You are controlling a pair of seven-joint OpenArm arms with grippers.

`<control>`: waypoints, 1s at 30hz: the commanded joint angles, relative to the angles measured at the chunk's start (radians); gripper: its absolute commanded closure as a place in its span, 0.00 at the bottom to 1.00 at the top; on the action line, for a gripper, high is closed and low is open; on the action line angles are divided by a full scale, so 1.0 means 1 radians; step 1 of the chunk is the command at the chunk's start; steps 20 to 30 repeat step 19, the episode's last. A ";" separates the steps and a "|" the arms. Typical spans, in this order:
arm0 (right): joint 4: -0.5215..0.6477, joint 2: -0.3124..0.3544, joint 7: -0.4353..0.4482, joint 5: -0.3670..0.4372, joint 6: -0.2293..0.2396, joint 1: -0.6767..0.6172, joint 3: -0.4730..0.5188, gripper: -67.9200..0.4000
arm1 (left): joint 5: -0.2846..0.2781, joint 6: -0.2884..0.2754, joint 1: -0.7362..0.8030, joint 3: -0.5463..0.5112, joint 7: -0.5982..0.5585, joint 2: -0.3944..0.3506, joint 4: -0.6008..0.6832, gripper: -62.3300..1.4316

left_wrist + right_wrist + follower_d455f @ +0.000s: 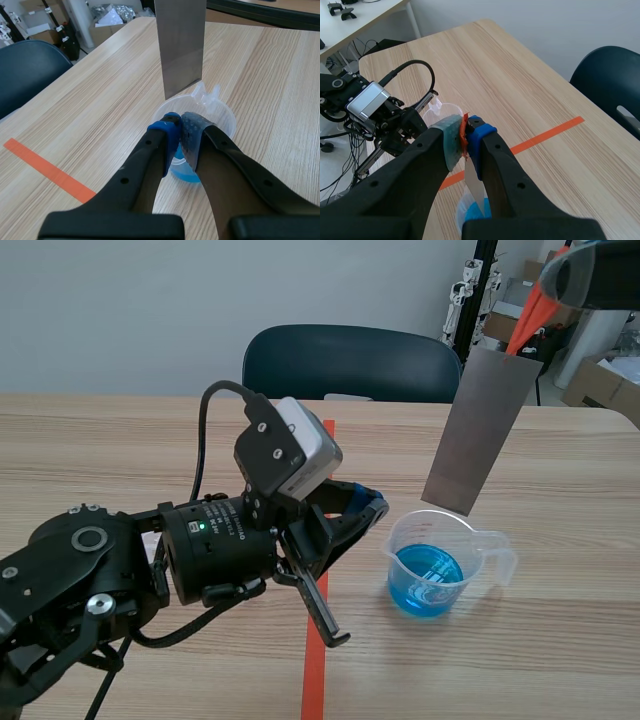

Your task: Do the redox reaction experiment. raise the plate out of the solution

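A grey metal plate (480,430) hangs upright, its lower edge just above the rim of a clear beaker (445,530) of blue solution (428,578). My right gripper (550,285) is raised at the far right and shut on the plate's orange-taped top; in the right wrist view it (466,137) pinches that top, with the plate (474,185) and solution (472,214) below. My left gripper (372,508) sits low at the beaker's left side. Seen from the left wrist, it (180,130) is shut on nothing, just short of the beaker, the plate (180,45) hanging beyond.
A dark blue chair (350,360) stands behind the table's far edge. An orange tape line (315,670) runs along the table under my left gripper. Cardboard boxes (600,380) and stands lie off the table at the back right.
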 commanded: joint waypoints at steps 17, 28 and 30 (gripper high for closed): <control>0.006 0.013 0.011 0.021 0.015 0.019 0.016 0.99 | -0.014 0.006 -0.003 -0.048 -0.016 0.005 0.004 0.91; 0.006 0.013 0.011 0.022 0.015 0.019 0.016 0.99 | -0.014 0.006 -0.003 -0.048 -0.018 0.005 0.004 0.91; 0.006 0.013 0.011 0.022 0.015 0.019 0.016 0.99 | -0.014 0.006 -0.003 -0.048 -0.018 0.005 0.004 0.91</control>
